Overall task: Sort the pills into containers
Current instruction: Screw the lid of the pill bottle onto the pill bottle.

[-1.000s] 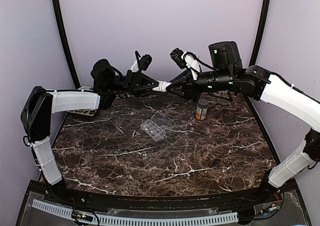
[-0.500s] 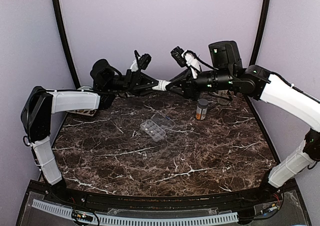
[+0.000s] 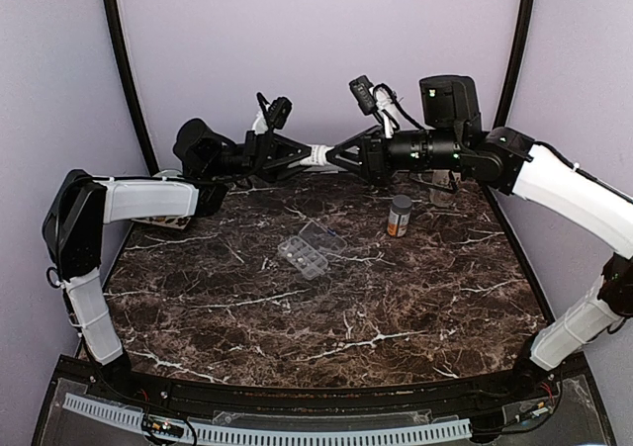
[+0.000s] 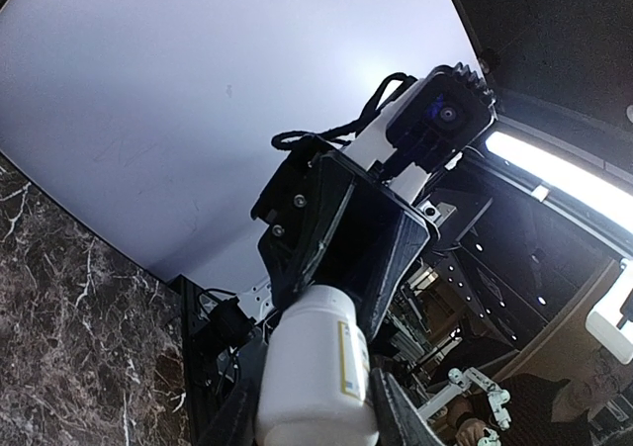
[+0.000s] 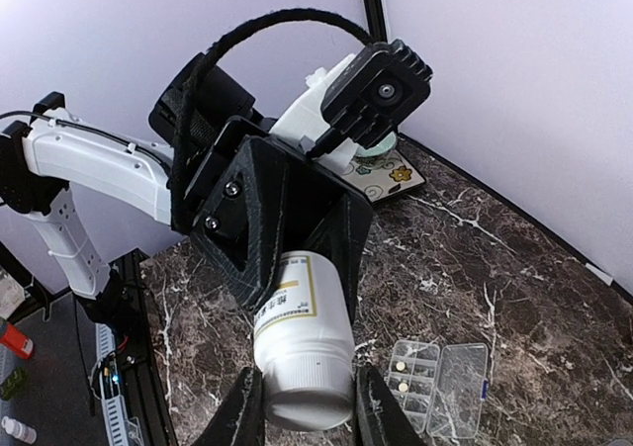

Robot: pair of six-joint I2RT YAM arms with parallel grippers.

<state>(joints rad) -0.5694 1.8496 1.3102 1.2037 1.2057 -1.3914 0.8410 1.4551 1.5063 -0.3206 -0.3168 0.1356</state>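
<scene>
**A:** How do your pincers stand?

**B:** Your left pincer (image 3: 308,156) is clamped on one end of the small white bottle (image 3: 319,155). Your right pincer (image 3: 333,156) is clamped on the other end. The bottle lies level between them, in the air above the far side of the worktop (image 3: 297,312).

**A:** So which step are you on?

**B:** Opening the bottle, I'd judge, with one pincer on the body and the other on the cap. I can't tell which end is the cap.

**A:** And the organiser box (image 3: 305,253)?

**B:** It's flat on the worktop, below the bottle and well apart from it, with its lid folded open. Several pale pills (image 5: 401,366) already lie in its compartments. An amber bottle (image 3: 399,216) stands upright to its right.

**A:** What does your next move call for?

**B:** Turn one wrist against the other with both grips firm. Then draw the ends apart along the bottle's axis, and hold the mouth up so nothing spills before you reach the box.
</scene>
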